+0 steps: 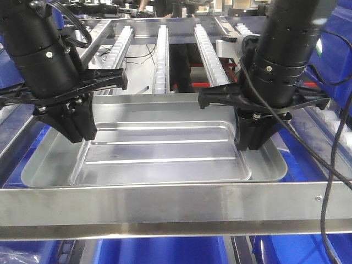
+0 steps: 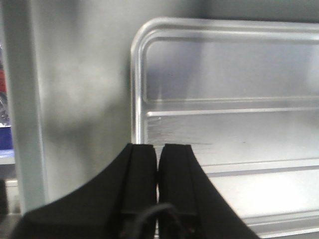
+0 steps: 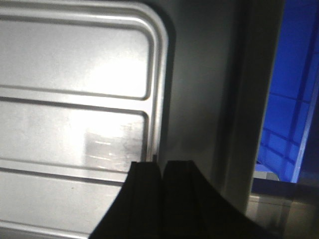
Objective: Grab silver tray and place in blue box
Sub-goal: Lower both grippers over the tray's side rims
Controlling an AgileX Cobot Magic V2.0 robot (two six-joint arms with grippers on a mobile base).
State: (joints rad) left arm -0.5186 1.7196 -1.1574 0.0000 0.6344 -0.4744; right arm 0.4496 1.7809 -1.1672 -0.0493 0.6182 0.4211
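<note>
Grippers: 2, left gripper (image 1: 77,133) and right gripper (image 1: 253,145), both clenched | silver tray (image 1: 165,165): 1, ridges: 2 | one gripper over each tray end | blue box (image 3: 290,99): past tray's right edge

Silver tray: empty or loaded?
Empty. The silver tray shows only bare metal and ridges in every view; nothing lies in it.

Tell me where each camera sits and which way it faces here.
Front view: high behind both arms, facing forward and down at the silver tray; left gripper and right gripper show.
Left wrist: on the left arm, looking down past the left gripper at the tray's left end.
Right wrist: on the right arm, looking down past the right gripper at the tray's right end and the blue box.
Shared: all three see the tray.
</note>
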